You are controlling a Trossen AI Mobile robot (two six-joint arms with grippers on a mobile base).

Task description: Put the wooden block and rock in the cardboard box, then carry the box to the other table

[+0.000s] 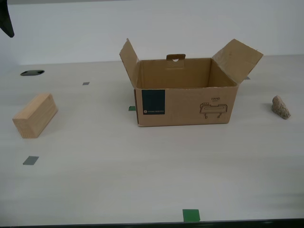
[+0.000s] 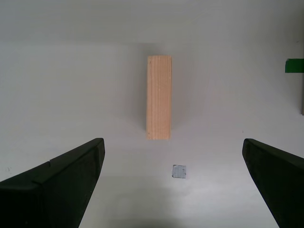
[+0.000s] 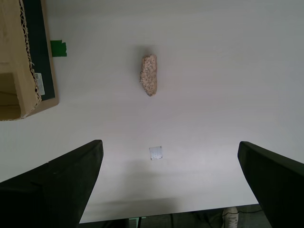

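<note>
The cardboard box (image 1: 185, 104) stands open in the middle of the table, flaps up, its blue label (image 1: 153, 102) facing the exterior camera; nothing shows inside it. The wooden block (image 1: 34, 115) lies on the table at the exterior view's left, apart from the box. The rock (image 1: 280, 107) lies at the exterior view's right. My second gripper (image 2: 171, 141) hangs open above the wooden block (image 2: 158, 97), touching nothing. My first gripper (image 3: 168, 142) hangs open above the rock (image 3: 149, 74), with the box's corner (image 3: 19, 61) beside it. The other table is out of view.
Green tape marks (image 1: 191, 215) (image 1: 131, 108) and grey ones (image 1: 30, 160) (image 1: 85, 83) dot the pale table. A dark oval hole (image 1: 32, 72) sits at the back, on the exterior view's left. A dark shape (image 1: 5, 21) hangs in that view's top left corner.
</note>
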